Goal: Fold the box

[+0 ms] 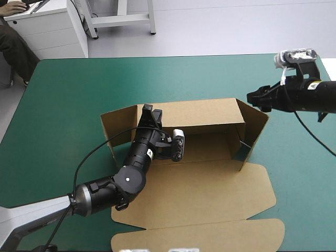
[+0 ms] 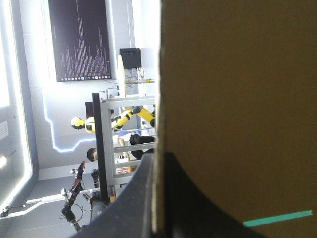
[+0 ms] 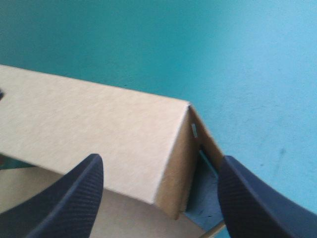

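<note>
You have one brown box (image 1: pixel 210 194) and two pincers: the box sits mid-frame on the teal-green tabletop (image 1: pixel 68 89), back wall and end flaps raised, lid flat toward the lower edge, bare cover all round. Your left pincer (image 1: pixel 149 113), reaching from lower left, clamps the back wall's top edge. Your right pincer (image 1: pixel 254 97) hovers spread wide by the box's upper-right corner.

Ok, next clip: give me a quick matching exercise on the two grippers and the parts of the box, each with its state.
1. left gripper
2. right gripper
3. box's far wall
4. box's near panel

A. lying flat on the teal-green cover
B. open, at the top of the right end flap
C. standing upright
D. shut on the far wall's top edge

Pairs: 1-D, 2-B, 3-C, 4-A.
</note>
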You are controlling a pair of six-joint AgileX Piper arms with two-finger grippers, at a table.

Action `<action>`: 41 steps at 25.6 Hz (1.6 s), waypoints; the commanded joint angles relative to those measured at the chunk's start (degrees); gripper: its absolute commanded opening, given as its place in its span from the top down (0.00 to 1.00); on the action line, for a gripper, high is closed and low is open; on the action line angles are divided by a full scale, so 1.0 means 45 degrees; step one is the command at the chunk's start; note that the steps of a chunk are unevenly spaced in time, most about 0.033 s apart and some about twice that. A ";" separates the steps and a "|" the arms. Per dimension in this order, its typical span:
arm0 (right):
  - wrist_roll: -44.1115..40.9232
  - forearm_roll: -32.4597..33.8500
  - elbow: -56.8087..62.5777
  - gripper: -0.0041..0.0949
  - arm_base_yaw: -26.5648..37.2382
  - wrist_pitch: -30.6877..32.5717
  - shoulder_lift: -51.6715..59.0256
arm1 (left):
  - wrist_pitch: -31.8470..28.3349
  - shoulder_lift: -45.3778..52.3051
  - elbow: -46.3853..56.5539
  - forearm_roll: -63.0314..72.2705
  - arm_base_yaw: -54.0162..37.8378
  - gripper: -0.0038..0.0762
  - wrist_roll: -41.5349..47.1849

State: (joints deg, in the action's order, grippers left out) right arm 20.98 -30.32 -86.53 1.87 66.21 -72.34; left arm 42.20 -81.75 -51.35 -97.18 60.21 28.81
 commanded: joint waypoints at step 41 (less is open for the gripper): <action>-0.0088 0.2631 0.1581 0.26 0.0138 -0.1508 -0.2428 | 0.0518 0.0420 -0.0410 -0.1358 0.0072 0.96 0.0136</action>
State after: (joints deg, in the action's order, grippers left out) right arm 17.72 -16.06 -82.09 1.95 63.42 -88.81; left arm 42.20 -81.75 -51.35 -97.18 60.21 28.81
